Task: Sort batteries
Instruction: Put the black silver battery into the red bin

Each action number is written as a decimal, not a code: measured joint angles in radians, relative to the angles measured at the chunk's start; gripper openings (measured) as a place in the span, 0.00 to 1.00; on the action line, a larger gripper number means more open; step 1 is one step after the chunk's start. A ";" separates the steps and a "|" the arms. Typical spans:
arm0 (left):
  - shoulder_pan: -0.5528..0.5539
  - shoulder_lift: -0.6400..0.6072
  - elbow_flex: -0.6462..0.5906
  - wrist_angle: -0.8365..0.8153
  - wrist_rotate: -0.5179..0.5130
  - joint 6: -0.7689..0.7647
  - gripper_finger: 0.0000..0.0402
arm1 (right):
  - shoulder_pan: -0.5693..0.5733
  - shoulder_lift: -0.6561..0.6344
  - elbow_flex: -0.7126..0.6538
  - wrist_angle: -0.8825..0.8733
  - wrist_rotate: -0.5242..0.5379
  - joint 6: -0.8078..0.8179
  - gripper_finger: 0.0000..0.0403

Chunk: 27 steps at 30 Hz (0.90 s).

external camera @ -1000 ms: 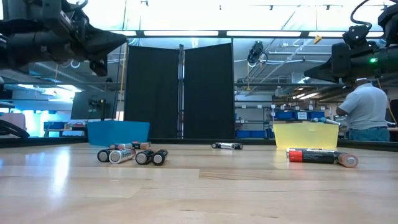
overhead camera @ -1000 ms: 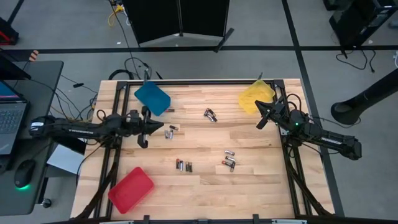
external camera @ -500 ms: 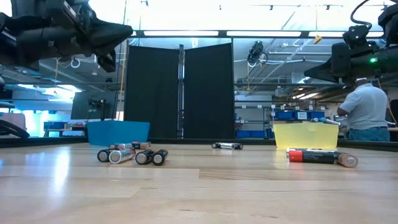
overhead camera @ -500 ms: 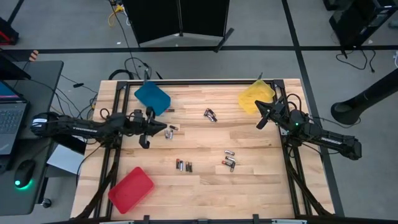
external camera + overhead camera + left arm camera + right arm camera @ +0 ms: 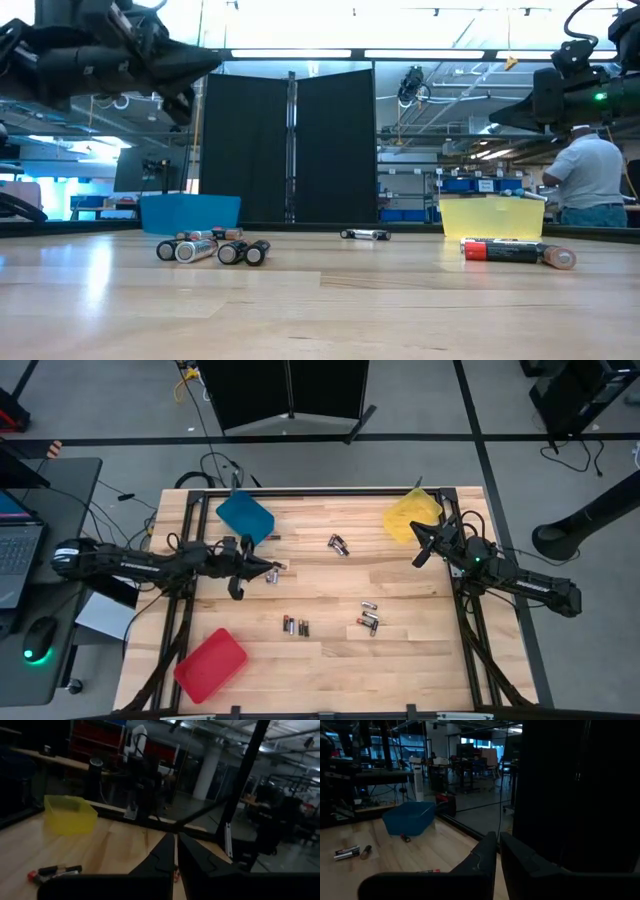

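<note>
I see the wooden surface [image 5: 400, 670] with blue tray [image 5: 245, 517] at eleven o'clock. My left pincer [image 5: 238, 574], pressed together, hangs beside it. My right pincer [image 5: 418, 546] waits pressed together at two o'clock. The batteries [image 5: 296, 627] lie scattered around the middle.

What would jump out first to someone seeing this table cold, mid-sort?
Three bright trays ring the wooden table: blue tray at the far left, yellow tray at the far right, red tray at the near left corner. Small batteries lie scattered in loose clusters across the middle. The left pincer hangs by the cells below the blue tray, and the right pincer waits beside the yellow tray.
</note>
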 joint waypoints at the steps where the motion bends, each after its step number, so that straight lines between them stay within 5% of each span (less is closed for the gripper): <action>1: 0.000 0.014 0.022 -0.034 0.006 -0.002 0.08 | 0.000 0.000 0.000 0.000 0.000 0.000 0.09; 11: 0.000 0.192 0.271 -0.300 0.057 0.000 0.08 | 0.000 0.000 0.000 0.002 0.000 0.000 0.09; 19: 0.000 0.273 0.306 -0.406 0.186 0.030 0.02 | 0.000 0.000 0.000 0.002 0.000 0.000 0.08; 27: 0.000 0.269 0.364 -0.784 0.069 0.028 0.02 | 0.000 0.000 0.000 0.001 0.000 0.000 0.09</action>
